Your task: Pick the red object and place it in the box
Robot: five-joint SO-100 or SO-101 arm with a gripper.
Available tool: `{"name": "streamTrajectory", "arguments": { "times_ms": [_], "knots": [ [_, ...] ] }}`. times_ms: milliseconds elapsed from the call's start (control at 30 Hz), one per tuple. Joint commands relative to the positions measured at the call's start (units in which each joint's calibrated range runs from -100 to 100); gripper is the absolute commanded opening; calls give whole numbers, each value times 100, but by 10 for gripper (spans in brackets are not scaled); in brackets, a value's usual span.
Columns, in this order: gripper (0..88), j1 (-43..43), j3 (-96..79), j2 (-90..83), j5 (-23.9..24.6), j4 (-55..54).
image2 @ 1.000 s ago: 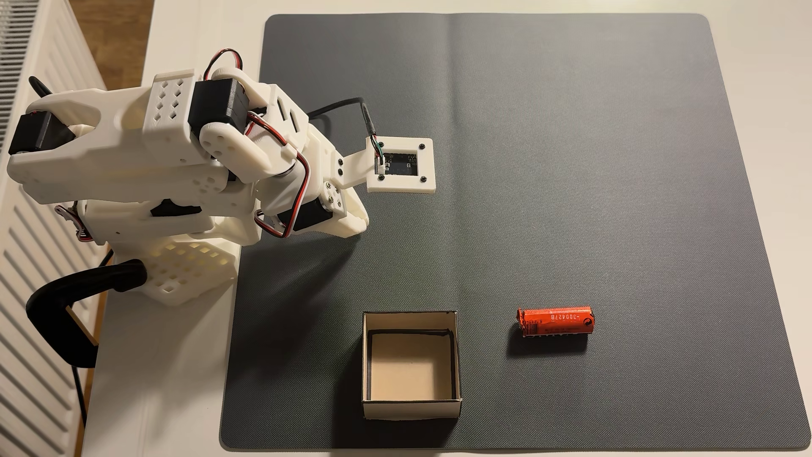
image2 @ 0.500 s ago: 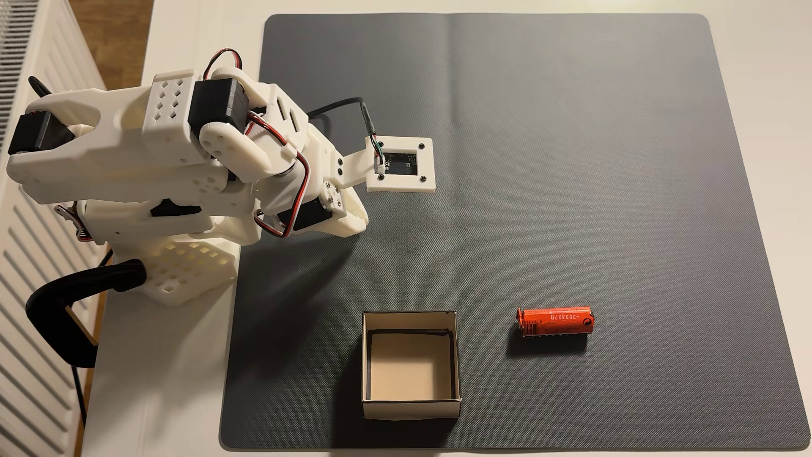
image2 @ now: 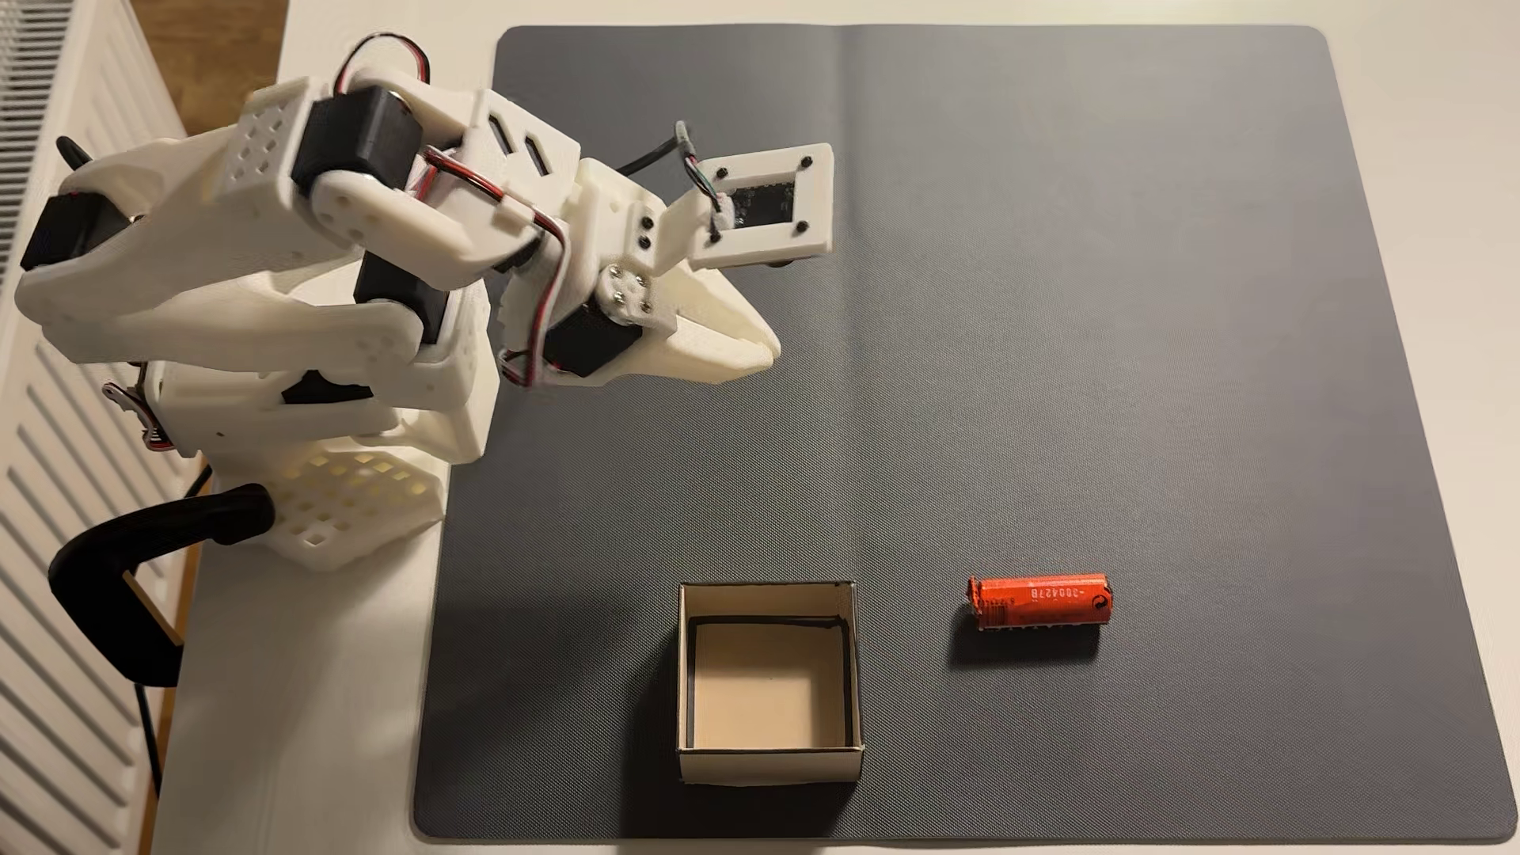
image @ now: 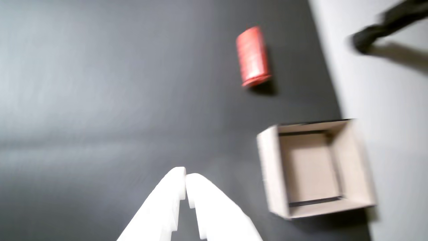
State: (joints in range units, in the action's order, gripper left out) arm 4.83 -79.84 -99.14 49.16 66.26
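The reach is only being begun: the tool (image2: 769, 349), its jaws together and empty, is held well apart from the red object (image2: 1040, 603), which lies near the mat's (image2: 1069, 288) front edge, beside the empty box (image2: 769, 764). Opening and a descent over it are called for next.

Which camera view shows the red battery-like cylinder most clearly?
The fixed view: the red cylinder is sharp there, lying on its side with black print visible. In the wrist view the cylinder is motion-blurred, its text unreadable.
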Motion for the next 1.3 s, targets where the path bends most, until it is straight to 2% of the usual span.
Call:
{"name": "streamTrajectory", "arguments": {
  "times_ms": [0,367,433,633,767,933,1267],
  "knots": [
    [6,267,342,339,2,-446],
    [7,230,1376,4778,-35,-3707],
    [22,193,1838,5569,-35,-3881],
    [182,163,3126,7320,-40,-3960],
    [245,312,3489,7754,-358,-3960],
    [255,742,3671,8043,-629,-3986],
    [257,980,3625,8834,-634,-4878]
  ]
}}
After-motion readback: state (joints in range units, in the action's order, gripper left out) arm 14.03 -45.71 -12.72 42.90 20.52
